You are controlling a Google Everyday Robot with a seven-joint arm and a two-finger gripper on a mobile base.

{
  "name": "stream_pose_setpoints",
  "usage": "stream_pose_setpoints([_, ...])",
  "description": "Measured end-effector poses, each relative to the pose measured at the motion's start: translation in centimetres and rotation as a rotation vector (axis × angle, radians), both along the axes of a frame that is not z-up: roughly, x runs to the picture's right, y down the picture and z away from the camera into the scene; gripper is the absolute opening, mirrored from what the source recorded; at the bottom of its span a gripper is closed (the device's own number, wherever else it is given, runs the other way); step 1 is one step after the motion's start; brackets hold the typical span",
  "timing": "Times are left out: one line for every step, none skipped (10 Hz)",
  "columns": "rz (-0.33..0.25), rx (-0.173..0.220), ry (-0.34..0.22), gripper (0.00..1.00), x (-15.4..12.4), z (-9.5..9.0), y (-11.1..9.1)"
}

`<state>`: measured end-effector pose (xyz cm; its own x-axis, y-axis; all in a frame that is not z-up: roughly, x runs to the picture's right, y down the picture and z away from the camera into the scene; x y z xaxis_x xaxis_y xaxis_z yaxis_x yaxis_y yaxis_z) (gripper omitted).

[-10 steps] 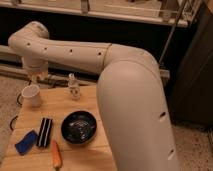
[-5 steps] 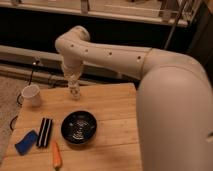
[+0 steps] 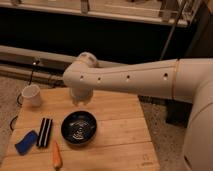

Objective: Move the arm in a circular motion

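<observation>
The arm is cream-white and tubular, with small dark screw holes. It reaches in from the right across the back of the wooden table. Its rounded elbow sits above the table's back middle. A short link drops from the elbow, and the gripper is at its lower end, just behind the black bowl. The gripper is seen end-on and holds nothing that I can see.
A white cup stands at the table's back left. A black ribbed block, a blue sponge and an orange carrot lie at the front left. A dark shelf unit runs behind the table.
The elbow and wrist have swung from the table's back left, near the cup, rightward to above the bowl. The small bottle seen earlier is now hidden behind the arm.
</observation>
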<state>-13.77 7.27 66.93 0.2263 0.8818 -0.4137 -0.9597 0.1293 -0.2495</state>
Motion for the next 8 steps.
stream_pose_setpoints([-0.062, 0.009, -0.039, 0.38, -2.7, -1.6, 1.2])
stream_pose_setpoints([-0.126, 0.018, -0.085, 0.38, -5.8, -3.1, 2.0])
stream_pose_setpoints([-0.205, 0.027, -0.136, 0.38, -9.2, -4.7, 2.6])
stream_pose_setpoints([-0.268, 0.033, -0.177, 0.38, -12.0, -5.8, 2.8])
stream_pose_setpoints([-0.36, 0.037, -0.234, 0.38, -16.0, -6.9, 2.6])
stream_pose_setpoints([-0.419, 0.038, -0.27, 0.38, -18.6, -7.0, 1.7])
stream_pose_setpoints([-0.45, 0.04, -0.285, 0.38, -20.0, -6.2, 0.1])
stream_pose_setpoints([-0.466, 0.045, -0.282, 0.38, -20.5, -4.1, -3.2])
